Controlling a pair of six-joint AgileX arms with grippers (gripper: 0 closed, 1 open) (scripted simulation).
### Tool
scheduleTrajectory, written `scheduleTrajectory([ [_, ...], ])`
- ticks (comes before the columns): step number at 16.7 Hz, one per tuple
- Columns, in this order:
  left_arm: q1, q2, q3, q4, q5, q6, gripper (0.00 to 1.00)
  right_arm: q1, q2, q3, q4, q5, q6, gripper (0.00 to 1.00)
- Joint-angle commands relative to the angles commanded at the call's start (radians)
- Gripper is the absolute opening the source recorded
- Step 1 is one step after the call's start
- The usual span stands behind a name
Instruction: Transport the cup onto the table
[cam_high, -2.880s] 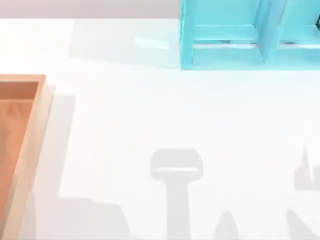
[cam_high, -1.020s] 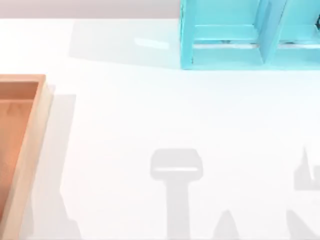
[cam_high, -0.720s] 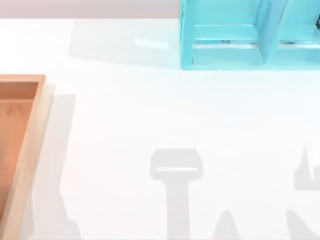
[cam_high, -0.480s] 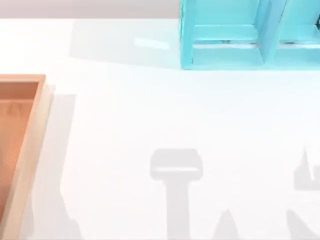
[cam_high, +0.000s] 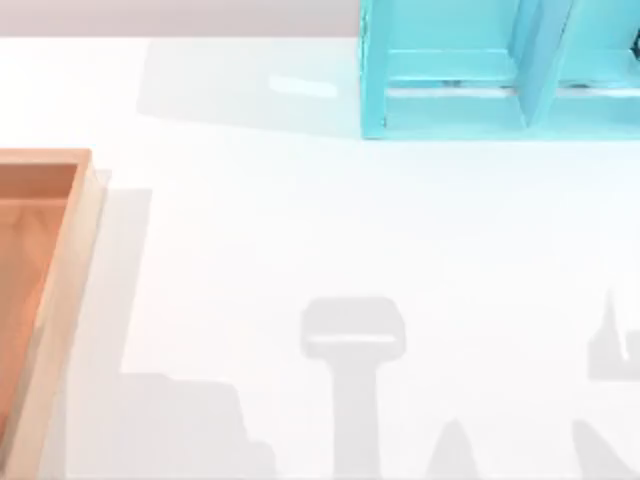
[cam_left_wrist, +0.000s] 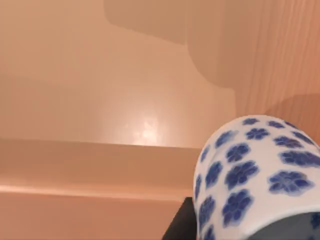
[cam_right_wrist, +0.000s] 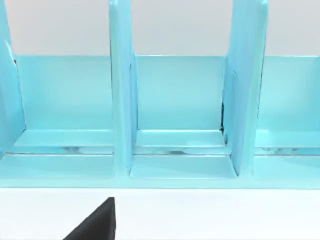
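The blue-flowered cup (cam_left_wrist: 255, 175) sits right against the left gripper (grip state unclear) over the wooden tray (cam_left_wrist: 100, 165), white tabletop (cam_high: 330, 220) rightward.

We see the table (cam_high: 330, 220), a plain white glossy surface that spreads across the top view. Two things rest directly on it. An orange-brown wooden tray (cam_high: 62, 300) lies at the table's left side, its raised rim running along the edge of the view. A turquoise shelf unit (cam_high: 480, 95) stands at the far right, split by upright dividers into open compartments (cam_right_wrist: 177, 100). Grey shadows fall across the near part of the table.
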Motion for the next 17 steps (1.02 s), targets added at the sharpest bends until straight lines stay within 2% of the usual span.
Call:
scheduleTrajectory([
  [5, -0.254, -0.058, 0.097, -0.173, -0.009, -0.229, 0.00, 0.000, 0.000, 0.000, 0.000, 0.000, 0.000, 1.00],
  [7, -0.321, -0.075, 0.119, -0.216, -0.012, -0.294, 0.00, 0.000, 0.000, 0.000, 0.000, 0.000, 0.000, 1.00],
  [14, -0.343, -0.077, 0.127, -0.229, -0.013, -0.317, 0.00, 0.000, 0.000, 0.000, 0.000, 0.000, 0.000, 1.00],
  [17, -0.395, -0.014, 0.192, -0.253, -0.015, -0.363, 0.00, 0.000, 0.000, 0.000, 0.000, 0.000, 0.000, 1.00],
])
